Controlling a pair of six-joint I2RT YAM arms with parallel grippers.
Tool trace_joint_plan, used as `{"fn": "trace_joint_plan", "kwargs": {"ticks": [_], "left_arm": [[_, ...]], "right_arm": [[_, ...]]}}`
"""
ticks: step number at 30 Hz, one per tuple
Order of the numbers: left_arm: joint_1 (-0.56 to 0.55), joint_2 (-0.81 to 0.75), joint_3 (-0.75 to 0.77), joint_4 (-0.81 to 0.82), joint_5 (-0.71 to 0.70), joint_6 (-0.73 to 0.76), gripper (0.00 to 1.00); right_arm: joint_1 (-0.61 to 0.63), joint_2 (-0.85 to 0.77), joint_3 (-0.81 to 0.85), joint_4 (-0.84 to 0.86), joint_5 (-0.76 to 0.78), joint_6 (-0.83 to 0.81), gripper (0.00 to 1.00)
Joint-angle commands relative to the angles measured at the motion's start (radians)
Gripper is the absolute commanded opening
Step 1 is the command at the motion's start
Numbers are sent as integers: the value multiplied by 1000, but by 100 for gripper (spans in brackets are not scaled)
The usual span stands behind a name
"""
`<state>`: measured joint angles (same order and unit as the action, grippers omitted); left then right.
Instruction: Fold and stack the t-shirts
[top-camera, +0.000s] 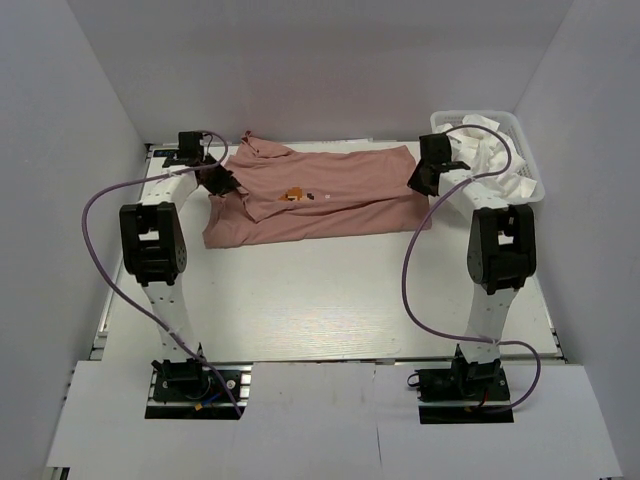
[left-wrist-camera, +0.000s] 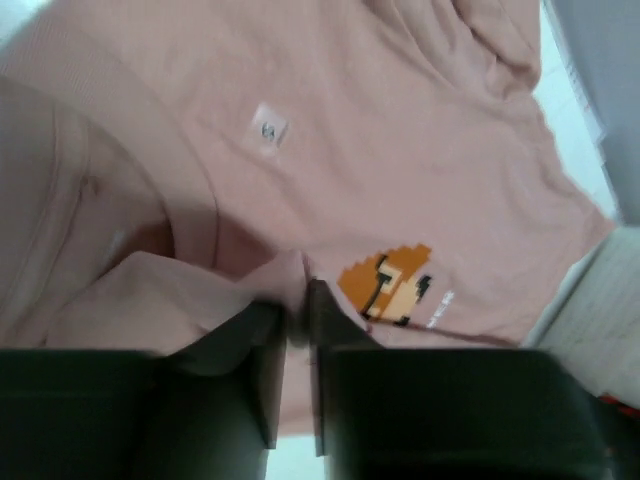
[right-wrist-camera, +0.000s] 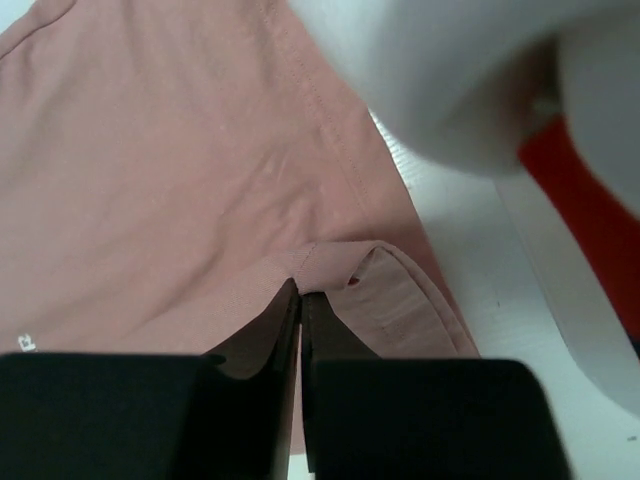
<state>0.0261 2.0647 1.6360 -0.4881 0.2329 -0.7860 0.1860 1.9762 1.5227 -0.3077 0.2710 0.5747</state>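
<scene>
pink t-shirt (top-camera: 320, 195): you had it spread across the far half of the table (top-camera: 330, 300), print facing up
left gripper (left-wrist-camera: 297, 310): your fingers were pinched on a raised fold of the pink t-shirt near its collar end
right gripper (right-wrist-camera: 300, 295): clamped on the hem edge at the opposite end
white t-shirts (top-camera: 487, 152): heaped in the basket (top-camera: 530, 185), far right corner

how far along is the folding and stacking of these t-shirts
Done: no folded stack is visible. In hand: the dusty-pink cloth t-shirt lies spread on the table, left gripper and right gripper each pinching an edge. Left: finishing its folds, then the crumpled white shirts in the white plastic lattice basket.
</scene>
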Motion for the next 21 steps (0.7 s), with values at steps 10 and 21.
{"fn": "trace_joint_plan", "kwargs": {"ticks": [10, 21], "left_arm": [[32, 25, 119, 49, 69, 39, 100], [14, -206, -444, 272, 79, -13, 100]], "right_arm": [[0, 36, 99, 12, -196, -171, 53], [49, -22, -159, 105, -346, -156, 90]]}}
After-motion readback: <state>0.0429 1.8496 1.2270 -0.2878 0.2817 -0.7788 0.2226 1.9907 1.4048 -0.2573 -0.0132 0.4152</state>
